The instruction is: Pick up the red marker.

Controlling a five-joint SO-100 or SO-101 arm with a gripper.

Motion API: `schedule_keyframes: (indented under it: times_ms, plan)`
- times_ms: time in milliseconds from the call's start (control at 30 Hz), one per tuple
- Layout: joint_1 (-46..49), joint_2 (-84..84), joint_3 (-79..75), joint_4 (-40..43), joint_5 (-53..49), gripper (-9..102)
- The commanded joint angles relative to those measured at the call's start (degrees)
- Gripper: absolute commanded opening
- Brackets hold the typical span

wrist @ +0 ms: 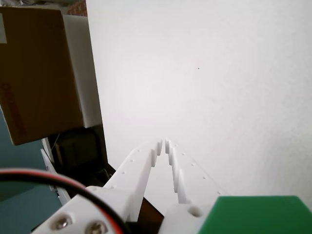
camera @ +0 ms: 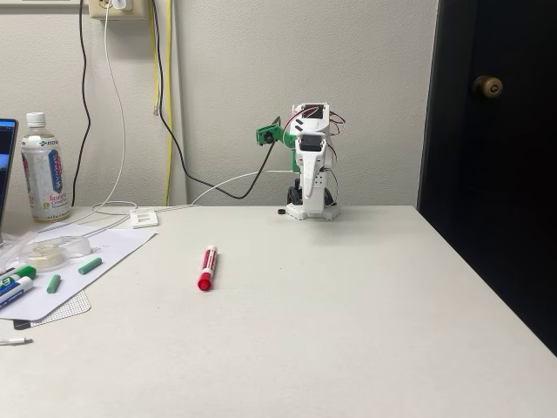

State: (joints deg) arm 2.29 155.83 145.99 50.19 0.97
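The red marker (camera: 207,267) lies on the white table, left of centre, its red cap end toward the camera in the fixed view. It has a white label band printed red. The arm is folded upright at the back of the table, far behind the marker. My gripper (camera: 311,171) hangs downward there. In the wrist view the two white fingers (wrist: 141,168) meet at their tips, so my gripper (wrist: 163,142) is shut with nothing in it, over the bare table surface.
At the left edge lie a sheet of paper (camera: 104,257) with a green-capped marker (camera: 19,275), a blue-and-white marker (camera: 12,292), green bits and a tape roll (camera: 48,252). A bottle (camera: 43,167) stands behind. Cables run along the back wall. A dark door (camera: 492,148) borders the right.
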Motion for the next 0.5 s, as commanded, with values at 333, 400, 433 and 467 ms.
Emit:
schedule_keyframes:
  times_ms: [333, 400, 433, 467]
  plan:
    - [0.3, -0.1, -2.6, -0.8, 0.0, 0]
    - [0.3, -0.1, -2.5, -0.8, 0.0, 0]
    - [0.3, -0.1, -2.5, -0.9, 0.0, 0]
    - [0.3, -0.1, -2.5, -0.9, 0.0, 0]
